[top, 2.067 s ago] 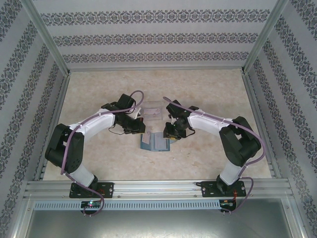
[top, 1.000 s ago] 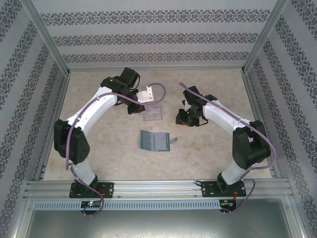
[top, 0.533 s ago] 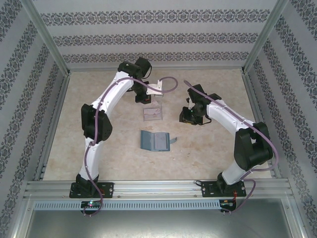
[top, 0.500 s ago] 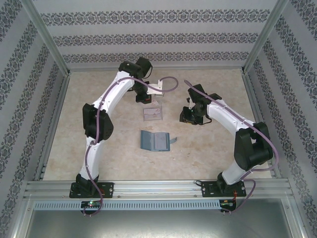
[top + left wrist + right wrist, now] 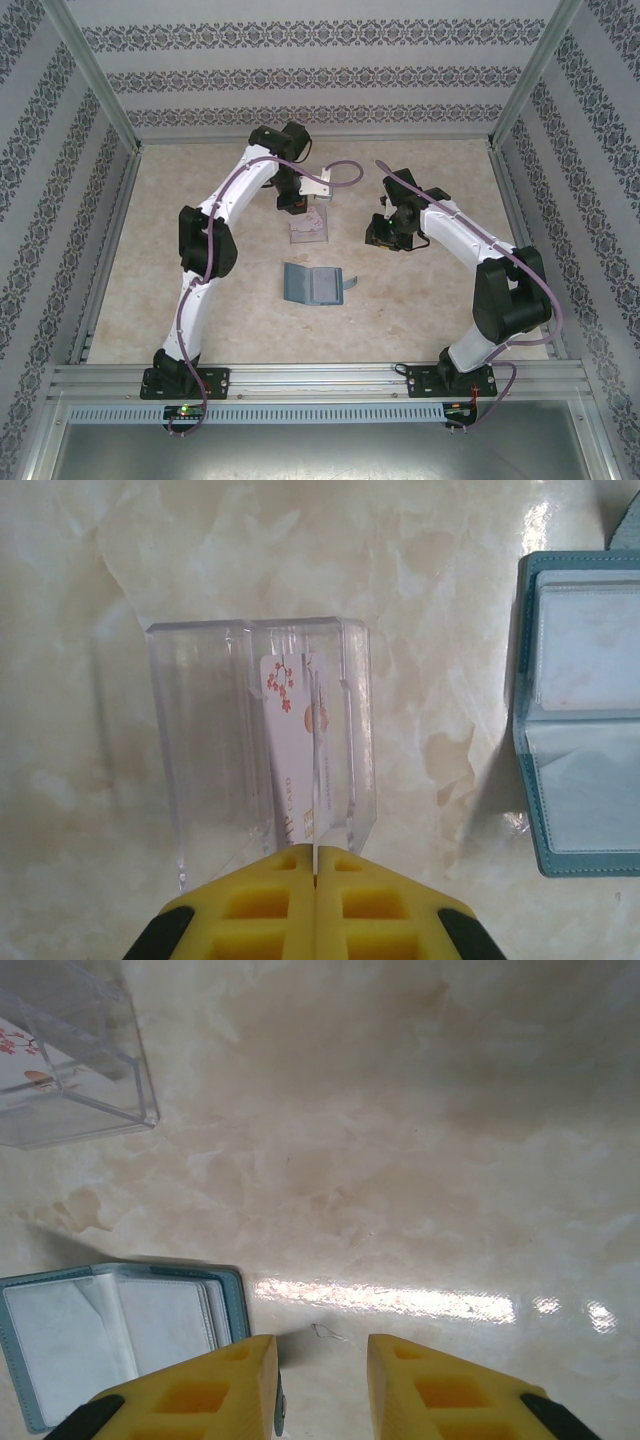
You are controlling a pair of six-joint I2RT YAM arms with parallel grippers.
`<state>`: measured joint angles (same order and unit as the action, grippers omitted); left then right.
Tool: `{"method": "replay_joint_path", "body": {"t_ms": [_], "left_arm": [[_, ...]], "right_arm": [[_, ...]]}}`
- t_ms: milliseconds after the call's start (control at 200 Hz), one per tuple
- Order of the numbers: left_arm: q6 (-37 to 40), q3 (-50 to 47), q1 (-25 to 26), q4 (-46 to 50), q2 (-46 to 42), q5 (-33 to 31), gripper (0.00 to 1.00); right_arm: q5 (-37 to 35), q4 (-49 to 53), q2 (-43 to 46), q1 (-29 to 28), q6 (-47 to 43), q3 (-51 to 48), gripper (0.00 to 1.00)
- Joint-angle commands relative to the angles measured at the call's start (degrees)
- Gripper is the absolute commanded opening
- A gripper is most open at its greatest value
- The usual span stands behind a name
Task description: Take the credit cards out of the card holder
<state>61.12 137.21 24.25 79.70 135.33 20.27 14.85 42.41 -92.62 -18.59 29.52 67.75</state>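
Where wallet point(image 5: 315, 285) lies: table centre, opened flat, touching neither gripper.
Card point(image 5: 287, 755): upright in clear box point(image 5: 200, 740), just ahead of left fingertips.
Left gripper point(image 5: 315, 868): fingers pressed together, above box.
Right gripper point(image 5: 322, 1358): fingers spread, empty; wallet near one fingertip.

The left wrist view's bottom edge is cutting off the left hand point(image 5: 315, 865), and its right edge is cutting off the card holder point(image 5: 580, 720). Print on the card point(image 5: 285, 755) inside the clear box point(image 5: 200, 735) is partly readable, showing "CARD". The thin line beside it is possibly a second card standing edge-on. In the right wrist view, a finger of the right hand point(image 5: 322, 1355) is hiding the card holder's near corner.
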Motion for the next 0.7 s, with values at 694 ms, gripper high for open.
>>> {"method": "replay_joint_path", "body": {"t_ms": [694], "left_arm": [[0.85, 2.73, 1.85, 0.52, 6.26, -1.37, 0.10]], "right_arm": [[0.09, -0.13, -0.28, 0.74, -0.96, -1.30, 0.31]]}}
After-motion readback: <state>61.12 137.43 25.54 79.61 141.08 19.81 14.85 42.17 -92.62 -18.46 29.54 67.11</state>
